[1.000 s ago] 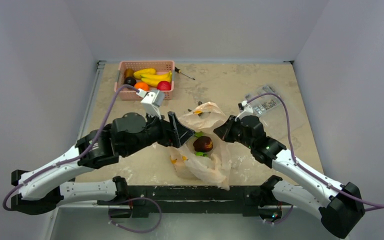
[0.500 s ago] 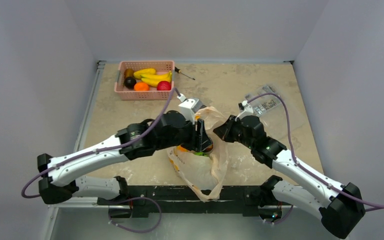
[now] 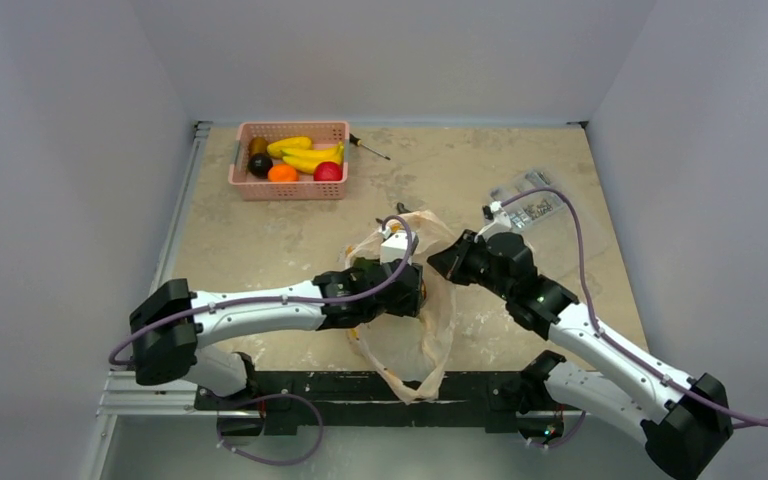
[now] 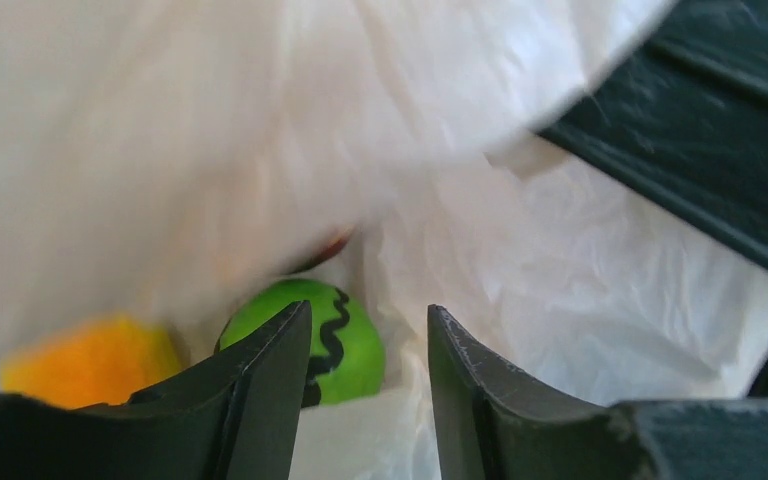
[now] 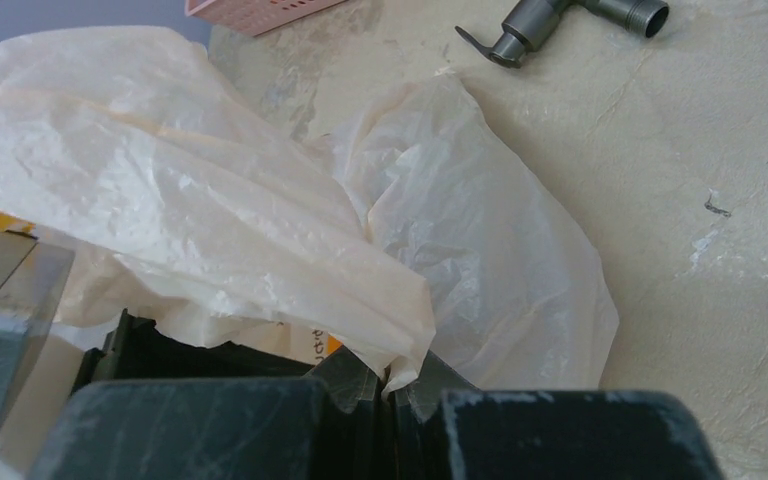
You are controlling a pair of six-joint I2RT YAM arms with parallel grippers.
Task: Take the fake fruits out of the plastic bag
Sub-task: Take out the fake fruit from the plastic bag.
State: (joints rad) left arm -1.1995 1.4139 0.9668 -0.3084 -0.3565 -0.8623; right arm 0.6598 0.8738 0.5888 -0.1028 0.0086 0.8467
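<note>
The plastic bag (image 3: 418,345) lies crumpled at the table's near middle. My left gripper (image 3: 412,290) is inside its mouth, open and empty. In the left wrist view the jaws (image 4: 368,312) stand apart just above the green striped ball (image 4: 345,340), which lies partly behind the left finger. A yellow-orange fruit (image 4: 90,355) shows at the lower left and a dark maroon sliver (image 4: 325,248) under a bag fold. My right gripper (image 3: 447,262) is shut on the bag's edge (image 5: 400,350) and holds it up.
A pink basket (image 3: 250,190) with bananas, an orange ball, a red apple and a dark fruit stands at the back left. A screwdriver (image 3: 370,148) lies beside it. A clear packet (image 3: 532,205) lies at the right. A grey metal part (image 5: 540,20) lies beyond the bag.
My left arm has swung right and stretched out, and its gripper has gone into the bag's mouth. The maroon fruit is now covered in the top view. The right gripper keeps its hold.
</note>
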